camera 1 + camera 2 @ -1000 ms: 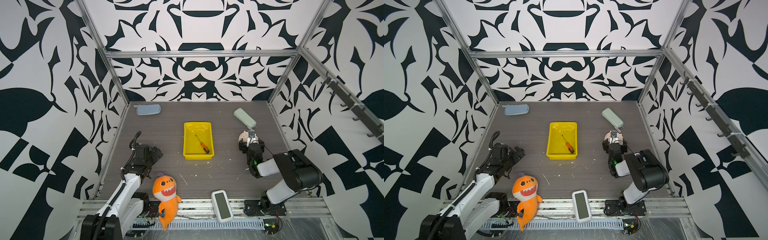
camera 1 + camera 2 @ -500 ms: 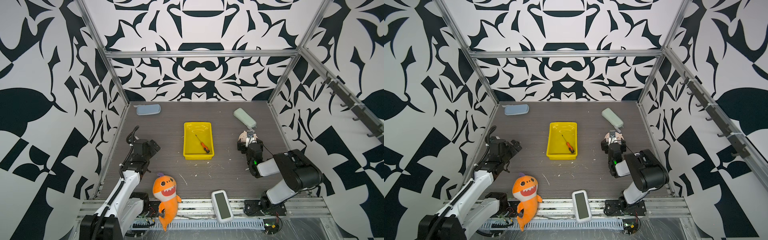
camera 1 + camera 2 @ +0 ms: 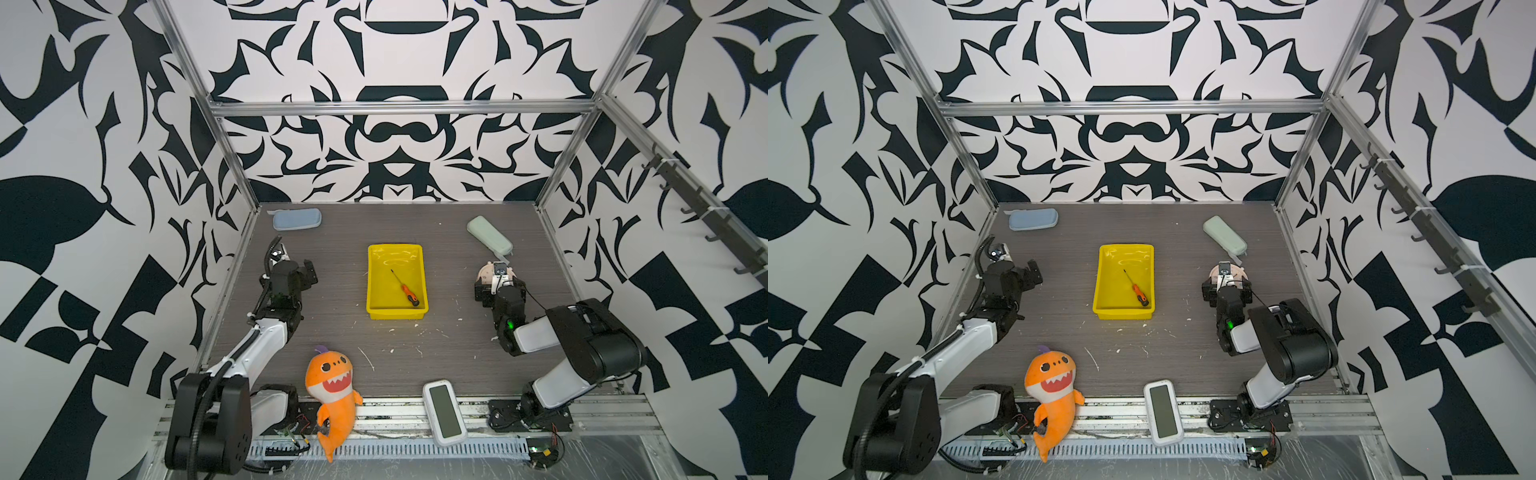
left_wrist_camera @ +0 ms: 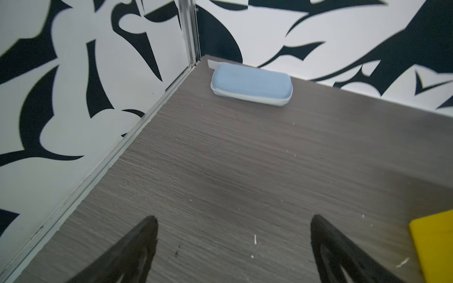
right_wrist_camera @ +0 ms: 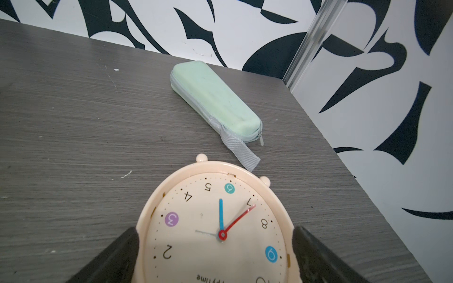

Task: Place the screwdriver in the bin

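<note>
Screwdriver [image 3: 405, 289] lies flat inside the yellow bin [image 3: 376, 286], handle toward its near right corner. My left fingers [image 4: 127, 252] are spread wide over bare tabletop [image 4: 245, 159], holding nothing. My right fingers [image 5: 117, 257] are wide too, one each side of a cream clock [image 5: 215, 220] lying face-up.

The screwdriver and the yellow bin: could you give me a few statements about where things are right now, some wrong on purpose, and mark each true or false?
1. The screwdriver lies inside the bin. True.
2. The left gripper holds the screwdriver. False: its jaws stand open and empty above the bare table.
3. The pale blue case is in the bin. False: it lies near the table's back left corner.
4. A clock sits between the fingers of the right gripper. True.
</note>
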Tool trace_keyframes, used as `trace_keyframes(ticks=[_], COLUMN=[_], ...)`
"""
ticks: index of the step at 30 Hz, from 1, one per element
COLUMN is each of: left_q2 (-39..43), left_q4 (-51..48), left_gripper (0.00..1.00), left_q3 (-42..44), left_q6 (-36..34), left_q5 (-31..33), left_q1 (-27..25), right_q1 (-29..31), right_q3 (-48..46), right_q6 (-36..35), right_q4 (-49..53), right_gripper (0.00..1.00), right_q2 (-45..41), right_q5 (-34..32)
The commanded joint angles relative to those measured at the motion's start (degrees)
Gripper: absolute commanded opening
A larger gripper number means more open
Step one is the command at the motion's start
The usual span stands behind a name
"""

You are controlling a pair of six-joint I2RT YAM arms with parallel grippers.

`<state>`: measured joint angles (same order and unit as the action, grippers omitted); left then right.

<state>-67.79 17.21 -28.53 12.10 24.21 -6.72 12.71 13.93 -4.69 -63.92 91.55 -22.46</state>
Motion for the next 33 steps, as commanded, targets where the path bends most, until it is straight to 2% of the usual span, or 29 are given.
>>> trace_keyframes(ticks=[1,6,10,12,17,21,24,26,28,31,33], left_q2=[-0.3,-0.5,-3.21,-3.17,-8.99,-17.54,-27.54,-23.73,-21.06,-21.46,-20.8], left_q4=[6.92,24.19,26.54,24.6,31.25,45.38,65.13,57.28,45.45,37.79,35.72], left_gripper=[0.99,1.0,1.0,1.0,1.0,1.0,1.0,1.0,1.0,1.0,1.0], left_q3=[3.34,12.27,12.83,12.01,11.33,14.21,17.81,16.54,12.69,8.17,7.85], left_q6=[-2.84,-2.11,-3.03,-3.13,-7.72,-9.21,-11.49,-11.45,-10.65,-8.3,-7.76], left_q5=[-0.93,4.06,6.2,4.28,4.8,1.42,0.46,0.36,-3.55,-9.3,-9.39], left_q1=[0.04,0.13,0.48,0.48,0.73,2.29,2.18,1.36,2.84,6.72,6.87], right_q1=[-0.23,-0.14,-0.22,-0.23,-0.18,-0.19,-0.23,-0.2,-0.2,-0.23,-0.23], right_q3=[1.09,1.1,1.1,1.1,1.1,1.1,1.1,1.1,1.17,1.31,1.35], right_q6=[-0.15,-0.19,-0.17,-0.22,-0.23,-0.22,-0.15,-0.18,-0.17,-0.2,-0.15], right_q4=[-1.4,-1.38,-1.4,-1.38,-1.39,-1.36,-1.42,-1.36,-1.38,-1.17,-0.92], right_gripper=[1.0,1.0,1.0,1.0,1.0,1.0,1.0,1.0,1.0,1.0,1.0], right_q2=[-0.89,-0.9,-0.9,-0.91,-0.92,-0.93,-0.88,-0.9,-0.92,-0.93,-1.01], right_q5=[0.05,0.08,0.05,0.02,0.1,0.07,0.13,0.17,0.14,0.22,0.38])
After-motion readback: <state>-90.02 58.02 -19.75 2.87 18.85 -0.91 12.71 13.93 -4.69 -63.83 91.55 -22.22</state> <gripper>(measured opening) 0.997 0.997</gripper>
